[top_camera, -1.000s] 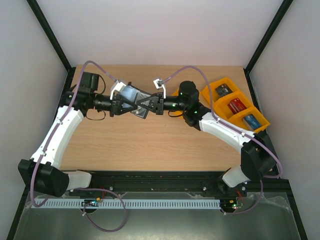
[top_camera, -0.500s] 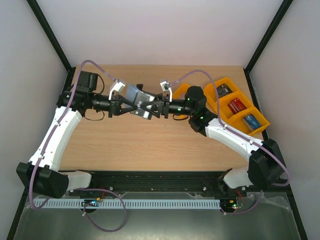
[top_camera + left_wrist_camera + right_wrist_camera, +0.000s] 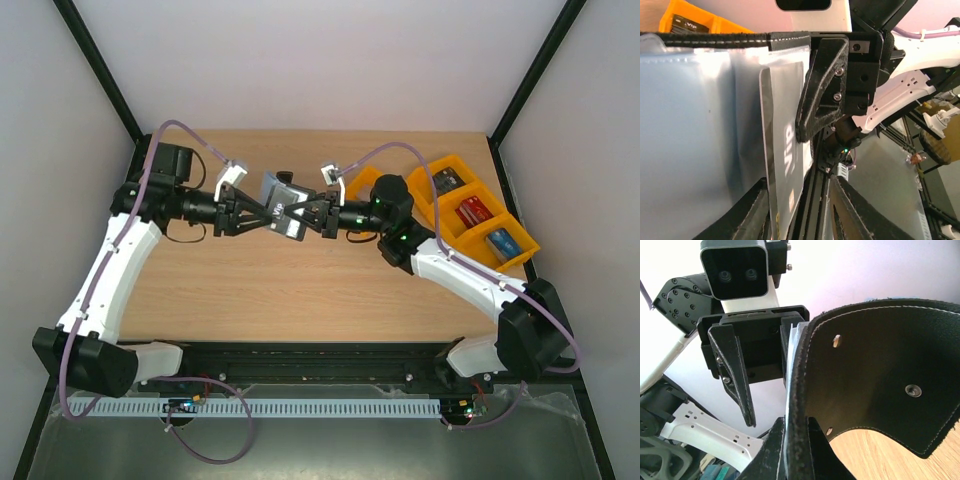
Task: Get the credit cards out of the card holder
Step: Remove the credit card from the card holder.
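Observation:
The black card holder (image 3: 283,205) hangs open in the air between my two grippers over the table's far middle. My right gripper (image 3: 312,212) is shut on its black leather edge (image 3: 800,440), with a pale pocket layer pinched alongside. In the left wrist view, its blue-grey clear pockets (image 3: 695,130) fill the left side. A grey credit card (image 3: 787,165) with pale "VIP" print sticks out of a pocket. My left gripper (image 3: 800,215) is open. The card lies between its fingers, against the left finger (image 3: 752,212) and apart from the right one.
Orange trays (image 3: 425,185) stand at the table's far right. They hold a dark card (image 3: 445,182), a red card (image 3: 472,210) and a blue card (image 3: 503,242). A tray corner (image 3: 685,12) also shows in the left wrist view. Black frame posts stand at the table's corners.
The right arm has moved a little to the right with the card holder. The left gripper has drawn back a little to the left, so more of the holder shows between the grippers.

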Available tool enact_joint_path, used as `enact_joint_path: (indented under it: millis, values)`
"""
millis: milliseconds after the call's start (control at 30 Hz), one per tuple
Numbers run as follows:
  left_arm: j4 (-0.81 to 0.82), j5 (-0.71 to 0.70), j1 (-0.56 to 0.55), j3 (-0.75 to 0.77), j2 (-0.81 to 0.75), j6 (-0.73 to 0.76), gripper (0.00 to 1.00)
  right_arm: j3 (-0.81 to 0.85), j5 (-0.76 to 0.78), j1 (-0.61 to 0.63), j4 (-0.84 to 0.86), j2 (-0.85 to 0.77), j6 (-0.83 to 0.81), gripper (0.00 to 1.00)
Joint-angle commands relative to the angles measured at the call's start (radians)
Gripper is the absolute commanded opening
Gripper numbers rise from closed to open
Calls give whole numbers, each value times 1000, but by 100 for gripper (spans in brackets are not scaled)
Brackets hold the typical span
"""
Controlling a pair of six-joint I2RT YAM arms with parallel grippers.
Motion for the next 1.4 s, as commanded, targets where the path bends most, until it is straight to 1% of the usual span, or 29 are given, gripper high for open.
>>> enact_joint_path:
  millis: [0,100,233,300,367,400,433,533,667,767,833,867,933,967,1033,1133,1200,1267,1333,1367]
  values:
    - [-39,48,57,35,-29,36,36,6,-28,-5,35,-26,-18,2]
    - [-27,66,85,30,-21,22,33,17,-79,-5,35,-22,-18,2]
    - [66,69,82,-12,-12,-84,30,27,-121,-5,41,-14,-12,2]
    - [59,66,59,-8,-10,-56,30,25,-123,-5,41,-14,-12,2]
    - [14,60,31,19,-10,3,37,24,-122,-5,42,-11,-9,2]
    - [-1,58,24,25,-10,20,38,25,-125,-5,47,-10,-5,2]
    - [-3,51,24,27,-10,20,34,25,-130,-5,54,-7,-1,2]
    - [45,-17,27,12,-5,-28,15,27,-138,-5,72,-5,14,2]
    - [93,-21,29,-23,7,-55,3,36,-169,-5,77,-1,19,2]
    - [124,-8,29,-36,7,-71,2,39,-203,-3,77,-2,21,2]
    - [139,10,29,-42,7,-84,6,41,-220,0,70,-3,15,2]
    - [143,12,29,-43,7,-86,8,43,-224,1,62,-2,8,2]
    - [157,2,25,-49,7,-104,18,46,-224,6,51,-3,-1,2]
    - [170,-11,19,-53,7,-116,20,48,-222,9,51,0,-4,2]
    - [181,-24,-2,-62,9,-117,19,54,-218,14,44,8,-11,2]
    - [179,-17,-36,-67,17,-114,12,65,-214,19,39,15,-16,2]
    - [177,-2,-43,-65,20,-112,8,65,-207,19,38,13,-17,2]
    - [172,24,-43,-64,20,-110,6,62,-191,20,29,8,-18,2]
    - [157,48,-45,-64,18,-94,3,62,-162,19,6,4,-57,2]
    - [150,56,-45,-62,16,-88,2,63,-152,19,-6,2,-66,2]
